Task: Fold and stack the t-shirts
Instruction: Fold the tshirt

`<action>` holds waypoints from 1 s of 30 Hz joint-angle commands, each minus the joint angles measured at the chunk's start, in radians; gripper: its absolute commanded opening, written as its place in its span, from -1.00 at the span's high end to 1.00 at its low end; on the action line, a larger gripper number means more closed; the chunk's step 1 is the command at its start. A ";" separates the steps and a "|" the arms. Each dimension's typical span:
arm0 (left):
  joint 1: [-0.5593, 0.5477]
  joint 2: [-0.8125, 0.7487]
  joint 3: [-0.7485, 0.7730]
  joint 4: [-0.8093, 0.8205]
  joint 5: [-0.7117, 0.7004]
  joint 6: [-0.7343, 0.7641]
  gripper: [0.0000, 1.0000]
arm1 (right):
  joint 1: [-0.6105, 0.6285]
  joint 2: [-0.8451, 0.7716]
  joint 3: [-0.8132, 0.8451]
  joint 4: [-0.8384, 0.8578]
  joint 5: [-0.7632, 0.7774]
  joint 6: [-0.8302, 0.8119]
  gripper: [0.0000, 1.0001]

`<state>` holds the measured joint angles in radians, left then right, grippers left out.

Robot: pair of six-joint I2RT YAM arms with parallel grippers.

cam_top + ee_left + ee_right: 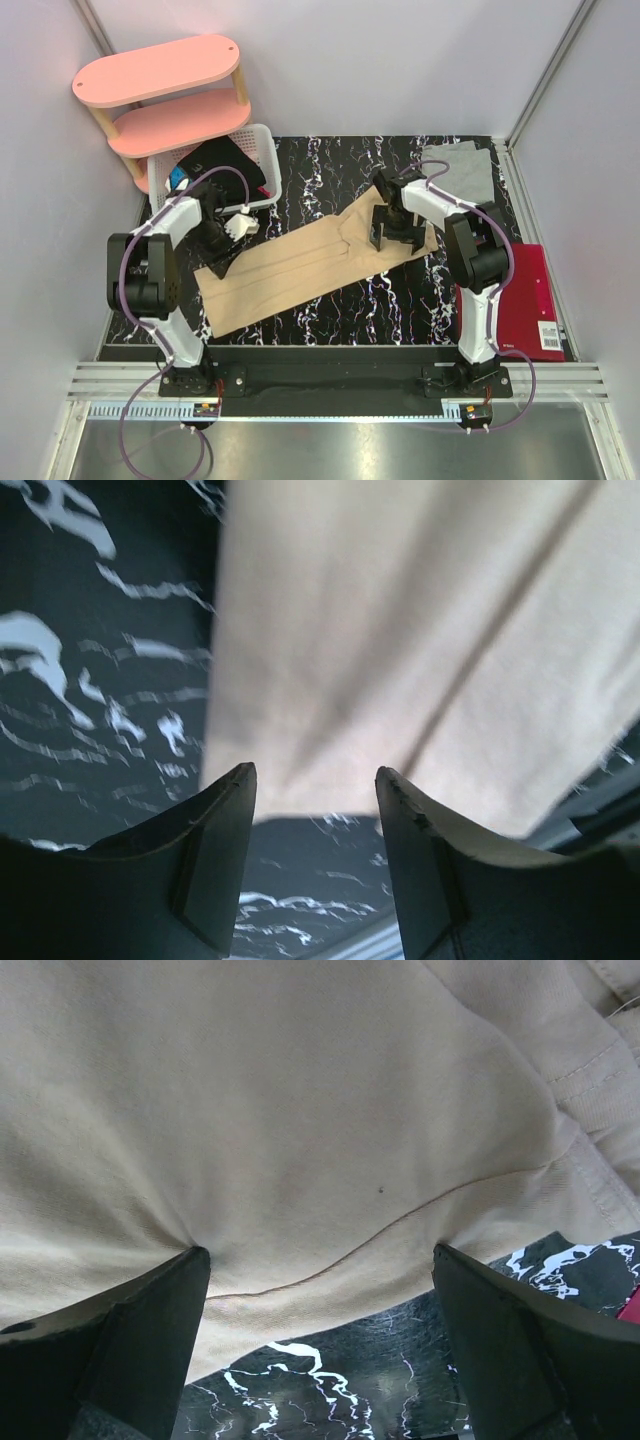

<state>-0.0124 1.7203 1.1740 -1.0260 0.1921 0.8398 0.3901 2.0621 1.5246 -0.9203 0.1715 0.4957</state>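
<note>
A large tan t-shirt [310, 265] lies as a long folded strip, slanting across the black marbled table from front left to back right. My left gripper [222, 245] hovers at the strip's left end. In the left wrist view the left gripper [315, 775] is open, with table and the edge of the tan t-shirt [400, 630] between its fingers. My right gripper [393, 235] is at the right end. It [315, 1250] stands wide open, both fingertips [195, 1260] pressing into the tan t-shirt [300, 1110] near its edge. A light grey t-shirt [462, 170] lies flat at the back right.
A red folder [525, 300] lies at the right edge of the table. A white basket [265, 150] with dark clothes stands at the back left, in front of a pink two-tier shelf [160, 70]. Walls close in on three sides.
</note>
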 commanded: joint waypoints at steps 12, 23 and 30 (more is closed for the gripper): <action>-0.066 0.024 -0.120 0.135 -0.171 -0.059 -0.23 | -0.074 0.260 0.253 0.026 -0.020 -0.068 -0.99; -0.228 -0.033 -0.183 0.130 -0.154 -0.157 -0.29 | -0.125 0.498 0.716 -0.061 -0.084 -0.143 -0.99; -0.316 0.010 -0.149 0.130 -0.099 -0.196 -0.29 | -0.149 0.670 1.023 -0.150 -0.093 -0.186 -0.99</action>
<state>-0.2886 1.7046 1.0054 -0.8925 0.0250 0.6849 0.2726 2.6064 2.4428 -1.0946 0.0689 0.3447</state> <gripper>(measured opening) 0.646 0.994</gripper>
